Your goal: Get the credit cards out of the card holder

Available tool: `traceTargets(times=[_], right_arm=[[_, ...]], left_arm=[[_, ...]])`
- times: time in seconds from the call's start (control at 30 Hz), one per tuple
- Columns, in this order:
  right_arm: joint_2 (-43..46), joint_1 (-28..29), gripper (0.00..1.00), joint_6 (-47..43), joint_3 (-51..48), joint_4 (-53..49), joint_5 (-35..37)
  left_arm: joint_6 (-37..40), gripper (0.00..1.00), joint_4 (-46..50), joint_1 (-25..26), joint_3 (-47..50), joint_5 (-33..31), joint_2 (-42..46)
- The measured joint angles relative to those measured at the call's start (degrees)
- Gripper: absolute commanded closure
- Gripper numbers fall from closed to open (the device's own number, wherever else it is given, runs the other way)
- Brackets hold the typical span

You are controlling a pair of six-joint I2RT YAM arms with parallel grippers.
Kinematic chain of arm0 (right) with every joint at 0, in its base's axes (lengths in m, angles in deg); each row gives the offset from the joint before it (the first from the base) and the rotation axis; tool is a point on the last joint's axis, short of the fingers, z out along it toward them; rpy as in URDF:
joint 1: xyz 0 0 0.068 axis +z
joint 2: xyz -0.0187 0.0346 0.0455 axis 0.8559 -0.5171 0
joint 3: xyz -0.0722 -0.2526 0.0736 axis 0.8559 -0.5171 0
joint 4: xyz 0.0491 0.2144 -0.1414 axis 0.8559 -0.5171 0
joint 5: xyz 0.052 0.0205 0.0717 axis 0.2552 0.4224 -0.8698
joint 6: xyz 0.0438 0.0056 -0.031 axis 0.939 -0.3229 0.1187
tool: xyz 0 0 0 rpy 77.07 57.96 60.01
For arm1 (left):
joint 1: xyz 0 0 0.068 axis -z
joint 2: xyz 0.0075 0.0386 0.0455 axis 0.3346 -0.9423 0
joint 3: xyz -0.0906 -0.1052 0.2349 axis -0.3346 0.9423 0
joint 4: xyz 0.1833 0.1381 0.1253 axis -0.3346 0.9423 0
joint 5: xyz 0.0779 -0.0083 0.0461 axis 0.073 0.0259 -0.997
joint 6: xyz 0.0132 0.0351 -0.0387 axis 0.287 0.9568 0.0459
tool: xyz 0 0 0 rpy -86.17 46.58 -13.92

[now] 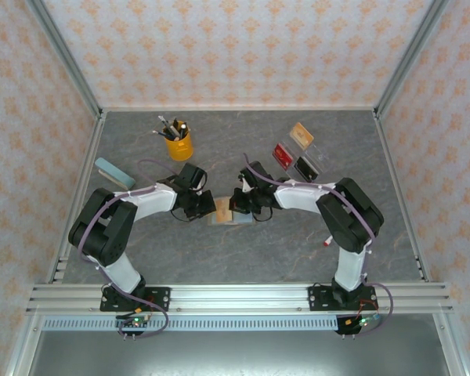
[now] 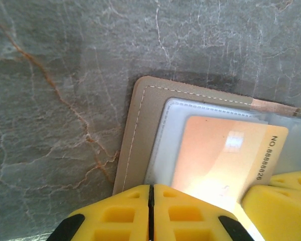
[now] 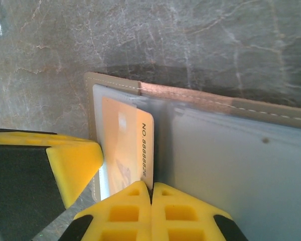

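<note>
The card holder (image 1: 225,215) lies open on the table between both grippers, grey-olive edge (image 2: 138,130) and paler grey-blue pockets (image 3: 241,165) showing. A tan-orange credit card (image 2: 220,155) (image 3: 123,145) sticks partway out of a clear pocket. My right gripper (image 3: 151,187) (image 1: 240,205) is shut, with the card's near corner caught in the seam between its fingertips. My left gripper (image 2: 151,190) (image 1: 207,205) is shut with nothing between its fingers, its tips over the holder's outer edge. Three more credit cards lie at the back right: tan-orange (image 1: 301,135), red (image 1: 281,155) and black (image 1: 305,168).
A yellow cup of pens (image 1: 178,144) stands at the back left of centre. A light-blue block (image 1: 113,172) lies near the left wall. A clear plastic tray (image 1: 320,155) sits beside the loose cards. Patterned walls close in three sides.
</note>
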Motion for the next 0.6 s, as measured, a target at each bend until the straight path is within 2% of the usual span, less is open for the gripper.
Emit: traceTargets(times=[0.4, 0.47, 0.6], right_arm=[[2.4, -0.5, 1.0, -0.1, -2.1, -0.9, 1.4], [3.5, -0.5, 1.0, -0.1, -2.9, -1.3, 1.6], [6.9, -0.5, 1.0, -1.0, -4.2, -3.0, 2.9]], left_arm=[[0.2, 0.87, 0.9, 0.0, -0.5, 0.0, 0.2], [0.5, 0.83, 2.1, 0.0, -0.8, 0.0, 0.5], [1.6, 0.67, 4.9, 0.0, -1.9, 0.2, 2.1]])
